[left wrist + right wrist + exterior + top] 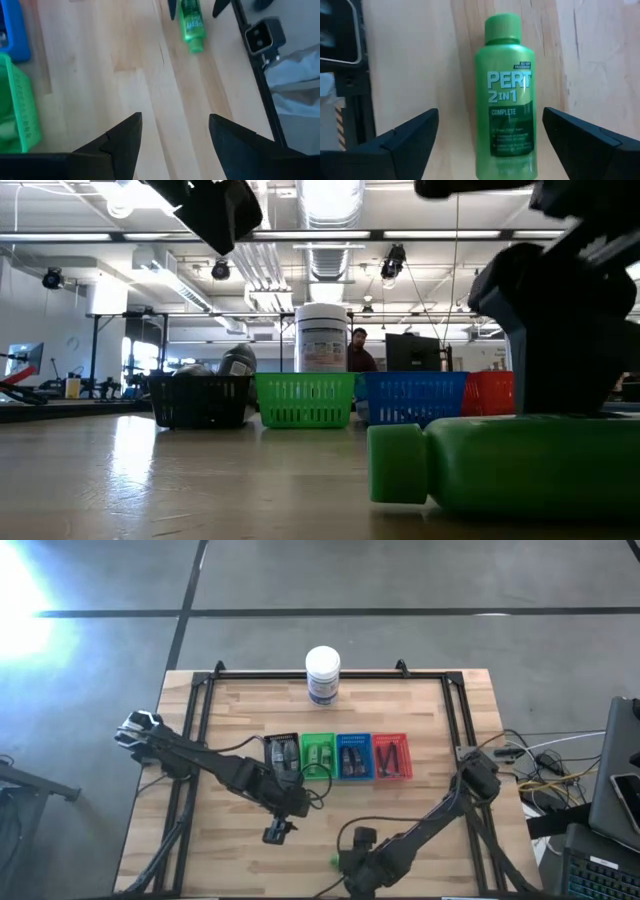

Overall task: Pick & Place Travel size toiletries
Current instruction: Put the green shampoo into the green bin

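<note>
A bright green little bottle, labelled PERT 2 in 1, lies on its side on the wood near the table's near edge. In the low view it fills the foreground, with its cap toward the picture's left. My right gripper is open; its fingers stand on either side of the bottle's body with wood showing in both gaps. My left gripper is open too and hovers over bare wood, left of the bottle and nearer than the bins. Other toiletries lie inside the bins.
Four small bins stand in a row at mid-table: black, green, blue and red. A big white jar stands at the far edge. A black frame rail runs along the table's near side.
</note>
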Available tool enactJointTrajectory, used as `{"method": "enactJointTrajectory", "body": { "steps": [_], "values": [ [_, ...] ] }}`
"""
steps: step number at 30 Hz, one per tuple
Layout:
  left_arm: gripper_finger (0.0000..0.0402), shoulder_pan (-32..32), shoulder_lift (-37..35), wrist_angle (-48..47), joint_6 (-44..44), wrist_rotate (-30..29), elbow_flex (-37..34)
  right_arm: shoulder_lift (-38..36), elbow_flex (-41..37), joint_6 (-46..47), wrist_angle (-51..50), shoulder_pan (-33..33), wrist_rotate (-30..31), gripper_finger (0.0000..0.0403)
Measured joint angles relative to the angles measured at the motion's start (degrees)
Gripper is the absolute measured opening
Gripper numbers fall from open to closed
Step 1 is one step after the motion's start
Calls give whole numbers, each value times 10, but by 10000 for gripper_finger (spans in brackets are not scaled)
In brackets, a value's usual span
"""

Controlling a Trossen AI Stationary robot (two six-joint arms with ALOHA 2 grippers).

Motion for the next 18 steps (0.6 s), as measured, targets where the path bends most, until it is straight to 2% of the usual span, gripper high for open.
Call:
{"method": "enactJointTrajectory", "body": {
  "steps": [5,12,18],
  "values": [
    [234,-2,-4,-31,6,0,0,8,0,13,-4,-10,-7,311],
    [234,-9,-15,-65,24,0,-8,5,0,10,-7,-34,-20,211],
    [234,-13,-109,-50,-5,-63,-91,-33,-2,14,-29,-55,-6,135]
  ]
}}
